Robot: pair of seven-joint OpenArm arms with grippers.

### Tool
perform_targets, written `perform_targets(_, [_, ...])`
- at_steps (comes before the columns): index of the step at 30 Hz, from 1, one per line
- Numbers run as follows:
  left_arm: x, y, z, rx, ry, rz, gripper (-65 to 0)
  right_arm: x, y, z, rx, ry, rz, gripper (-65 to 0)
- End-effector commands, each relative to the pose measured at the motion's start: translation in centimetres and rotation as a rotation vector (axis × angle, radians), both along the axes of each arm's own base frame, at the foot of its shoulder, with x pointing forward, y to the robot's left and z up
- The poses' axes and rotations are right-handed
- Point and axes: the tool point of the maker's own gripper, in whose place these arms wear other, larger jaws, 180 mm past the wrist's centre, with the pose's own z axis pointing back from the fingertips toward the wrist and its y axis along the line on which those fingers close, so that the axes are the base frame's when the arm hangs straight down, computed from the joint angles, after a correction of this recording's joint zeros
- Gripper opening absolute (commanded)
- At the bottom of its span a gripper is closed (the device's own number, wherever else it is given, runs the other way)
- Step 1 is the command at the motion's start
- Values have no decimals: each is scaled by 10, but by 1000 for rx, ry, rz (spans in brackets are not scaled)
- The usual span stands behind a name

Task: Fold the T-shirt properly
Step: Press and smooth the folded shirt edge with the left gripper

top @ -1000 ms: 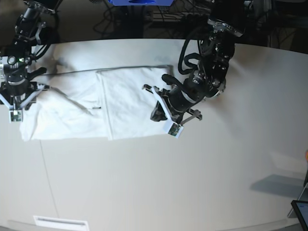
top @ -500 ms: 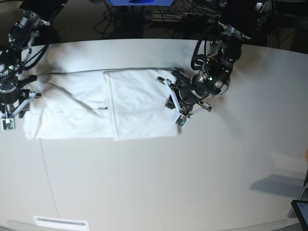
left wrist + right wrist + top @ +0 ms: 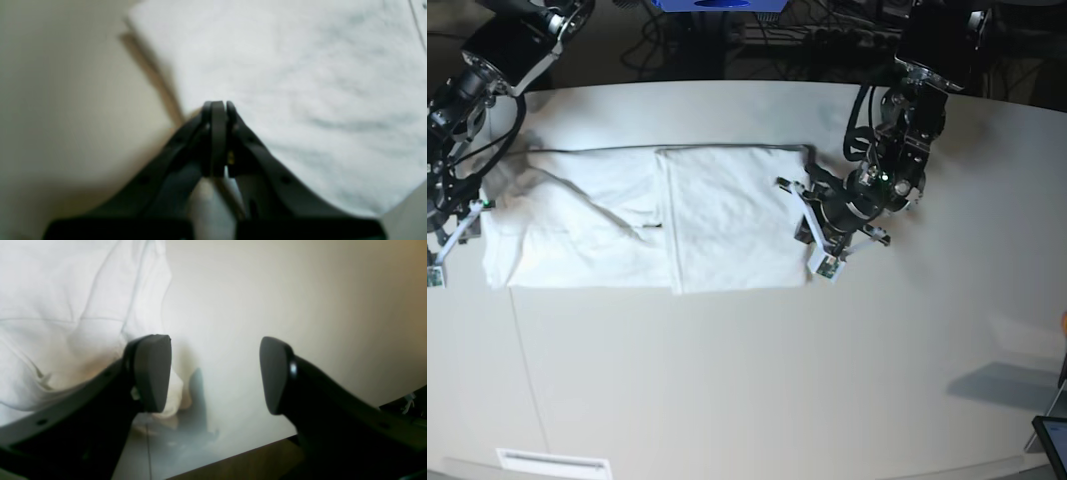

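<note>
At the T-shirt (image 3: 657,215) edges: left claw (image 3: 218,110) together, seemingly empty; right claw (image 3: 215,373) apart, empty.

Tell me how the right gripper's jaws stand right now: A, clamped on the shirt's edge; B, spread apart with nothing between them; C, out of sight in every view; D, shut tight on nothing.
B: in the right wrist view the right gripper has its two pads well apart, with only bare table showing in the gap and the shirt lying off to one side.
</note>
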Motion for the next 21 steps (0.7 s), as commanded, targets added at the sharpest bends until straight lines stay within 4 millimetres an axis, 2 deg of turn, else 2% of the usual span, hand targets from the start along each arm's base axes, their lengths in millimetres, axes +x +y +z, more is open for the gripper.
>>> perform_targets(1, [10, 2, 14, -12, -48, 5, -650, 6, -5, 12, -18, -29, -5, -242])
perform_targets(4, [18, 11, 22, -15, -72, 33, -650, 10, -7, -1, 18, 11, -18, -244])
perform_targets(7, [23, 12, 42, -32, -127, 44, -650, 8, -11, -16, 64, 33, -43, -244])
perform_targets(10, [25, 1, 68, -62, -194, 21, -650, 13, -11, -22, 130, 14, -51, -244])
perform_targets(13, [19, -12, 80, -91, -225, -1, -650, 15, -19, -18, 212, -49, -52, -244])
perform_targets(18, [15, -32, 77, -146, -207, 2, -650, 11, -26, -25, 357, -65, -56, -244])
perform_targets(21, [7, -52, 57, -166, -145, -24, -650, 11, -27, -34, 456, -73, -53, -244])
